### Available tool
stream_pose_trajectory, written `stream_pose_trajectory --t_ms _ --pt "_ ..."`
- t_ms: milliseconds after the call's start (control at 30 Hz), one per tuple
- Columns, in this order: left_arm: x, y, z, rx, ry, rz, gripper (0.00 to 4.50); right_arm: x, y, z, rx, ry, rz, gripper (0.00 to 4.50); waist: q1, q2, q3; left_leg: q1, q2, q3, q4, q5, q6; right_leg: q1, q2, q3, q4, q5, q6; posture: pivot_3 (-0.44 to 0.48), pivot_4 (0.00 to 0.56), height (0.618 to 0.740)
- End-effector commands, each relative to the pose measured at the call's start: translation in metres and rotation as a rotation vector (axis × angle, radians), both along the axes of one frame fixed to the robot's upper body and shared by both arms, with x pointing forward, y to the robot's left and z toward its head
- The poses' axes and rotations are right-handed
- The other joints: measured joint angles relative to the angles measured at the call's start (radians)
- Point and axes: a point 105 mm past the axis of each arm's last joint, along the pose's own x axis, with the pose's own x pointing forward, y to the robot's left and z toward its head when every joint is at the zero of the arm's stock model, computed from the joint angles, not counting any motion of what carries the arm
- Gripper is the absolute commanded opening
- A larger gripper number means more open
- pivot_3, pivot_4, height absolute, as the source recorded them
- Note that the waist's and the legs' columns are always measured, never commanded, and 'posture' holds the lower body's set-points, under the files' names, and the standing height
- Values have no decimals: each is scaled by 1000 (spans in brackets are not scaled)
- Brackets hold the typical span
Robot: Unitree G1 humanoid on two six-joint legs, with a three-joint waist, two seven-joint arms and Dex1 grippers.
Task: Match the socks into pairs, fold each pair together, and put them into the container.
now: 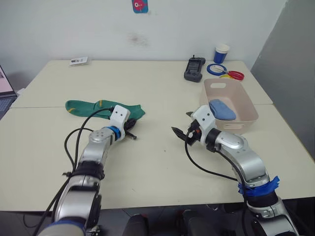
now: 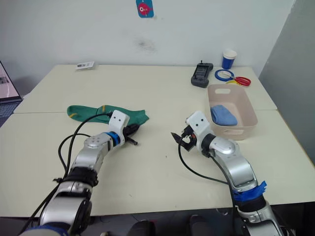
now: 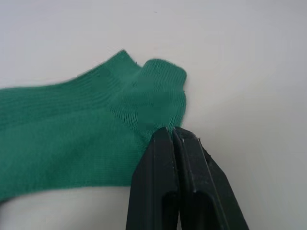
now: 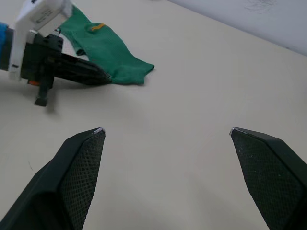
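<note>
While the left gripper [image 3: 173, 132] moves quickly, low over the table [image 1: 162, 162], with its two black fingers pressed together at the hem of the dark green sock [image 1: 93, 106], whether cloth is caught between them cannot be told. That sock lies flat and stretched out along the table's middle, toward its left side, yellow marks up, its cuff end by the gripper. The right gripper [image 4: 167, 132] hovers over bare tabletop, fingers spread wide and holding nothing, just beside the pale pink tub [image 1: 248, 105]. The tub sits near the table's right edge with a folded light blue sock pair [image 1: 222, 109] inside. Between the two grippers the table is open. Along the far edge stand a black device [image 1: 195, 69], tape rings [image 1: 216, 69], red scissors [image 1: 235, 75] and a blue-and-white cup [image 1: 221, 53].
</note>
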Motion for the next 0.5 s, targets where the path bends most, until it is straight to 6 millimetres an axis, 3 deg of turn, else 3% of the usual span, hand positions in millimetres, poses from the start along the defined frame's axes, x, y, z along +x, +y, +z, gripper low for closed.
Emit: stream_pose_trajectory --t_ms 33,200,267,367,500 --pt "-44 -27 19 -16 4 -169 41 -7 -6 7 4 -29 21 4500 0 0 0 0 0 0 0 0 0 0 0 0 0 0 0 0 150 740" --pt "-131 -69 23 -34 146 -480 41 -15 -17 -11 -55 11 52 4500 1 0 0 1 0 0 0 0 0 1 -2 1 -1 0 0 0 150 740" --pt "-153 -78 23 -63 210 -550 41 -17 -20 -16 -65 25 58 4500 2 0 0 1 0 -1 0 0 0 1 -2 0 -1 0 0 0 150 740" --pt "-168 -83 19 -89 284 -582 41 -19 -24 -23 -75 47 63 4500 1 0 0 2 -2 0 0 0 0 3 -2 1 -1 0 0 0 150 740" --pt "-171 -81 14 -113 329 -585 891 -19 -29 -29 -88 61 60 4500 -2 0 0 2 -1 -1 0 0 1 2 0 1 -1 -1 0 0 150 740"
